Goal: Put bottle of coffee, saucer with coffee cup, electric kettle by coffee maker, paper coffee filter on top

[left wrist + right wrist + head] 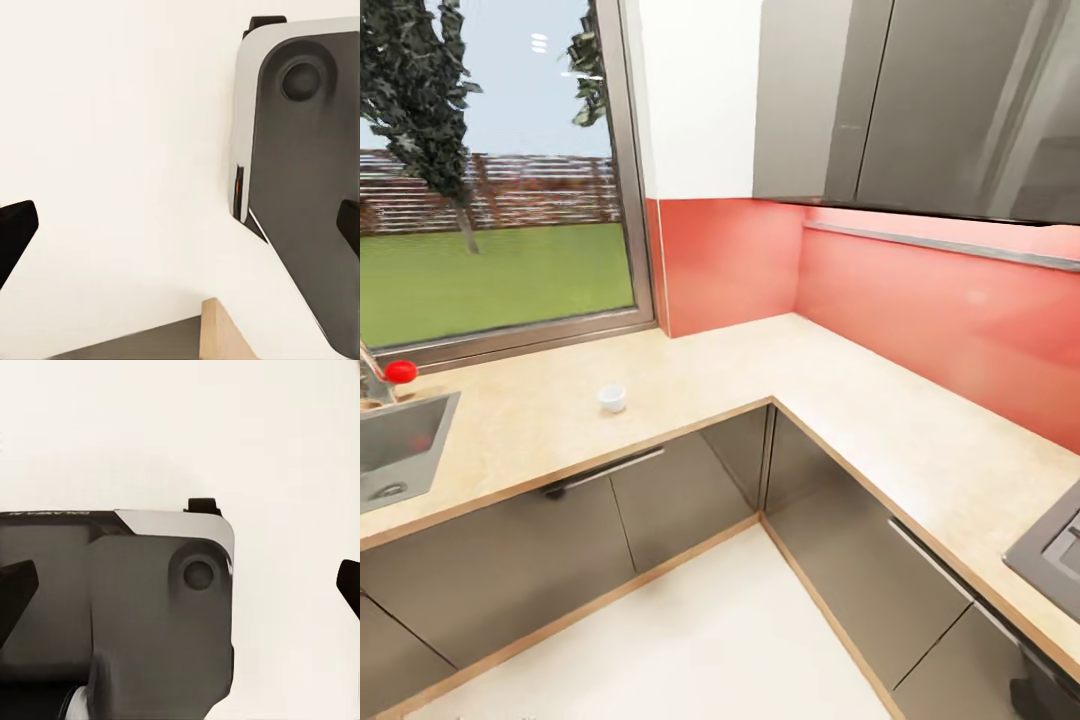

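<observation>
Your tiny plain white coffee cup [612, 398] stands upright on the light wood countertop [880, 420], between the inset grey steel sink [400, 445] and the corner. Both your arms hang pointing down at the pale floor [112, 112]; left gripper [180, 225] and right gripper [180, 585] spread wide, holding nothing.

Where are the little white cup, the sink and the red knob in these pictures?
coffee cup [612, 398]: head view, on its side wall.
sink [400, 440]: head view, on its inner grey wall.
red knob [400, 372]: head view, on its round top.
</observation>
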You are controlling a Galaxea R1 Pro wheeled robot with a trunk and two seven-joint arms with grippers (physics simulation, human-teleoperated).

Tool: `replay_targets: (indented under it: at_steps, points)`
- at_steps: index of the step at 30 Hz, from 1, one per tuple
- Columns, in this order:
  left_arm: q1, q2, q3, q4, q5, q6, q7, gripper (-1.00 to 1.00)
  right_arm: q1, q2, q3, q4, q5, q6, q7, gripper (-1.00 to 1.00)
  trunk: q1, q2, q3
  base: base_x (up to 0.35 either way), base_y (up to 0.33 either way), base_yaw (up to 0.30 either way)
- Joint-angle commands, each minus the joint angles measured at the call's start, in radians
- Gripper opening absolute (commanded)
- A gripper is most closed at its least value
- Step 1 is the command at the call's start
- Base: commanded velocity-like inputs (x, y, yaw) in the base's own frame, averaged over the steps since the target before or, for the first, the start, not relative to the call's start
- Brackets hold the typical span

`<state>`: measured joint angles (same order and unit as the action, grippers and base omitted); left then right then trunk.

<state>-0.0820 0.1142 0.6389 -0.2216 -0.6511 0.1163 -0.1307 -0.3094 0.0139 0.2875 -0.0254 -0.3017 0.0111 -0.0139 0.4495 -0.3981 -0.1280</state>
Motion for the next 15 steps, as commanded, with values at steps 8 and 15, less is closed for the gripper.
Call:
replay_targets:
  at_steps: [8,15]
  points:
    - [-0.001,-0.001,0.008,-0.002,-0.007,0.005,-0.007,1.0,0.0,0.001,0.009,-0.001,-0.01,0.001,-0.001,1.0,0.001,-0.002,-0.007,0.001,0.0,0.25]
    - [-0.001,-0.001,0.008,-0.002,-0.007,0.005,-0.007,1.0,0.0,0.001,0.009,0.0,-0.01,0.001,-0.001,1.0,0.001,-0.002,-0.005,0.0,0.0,0.276]
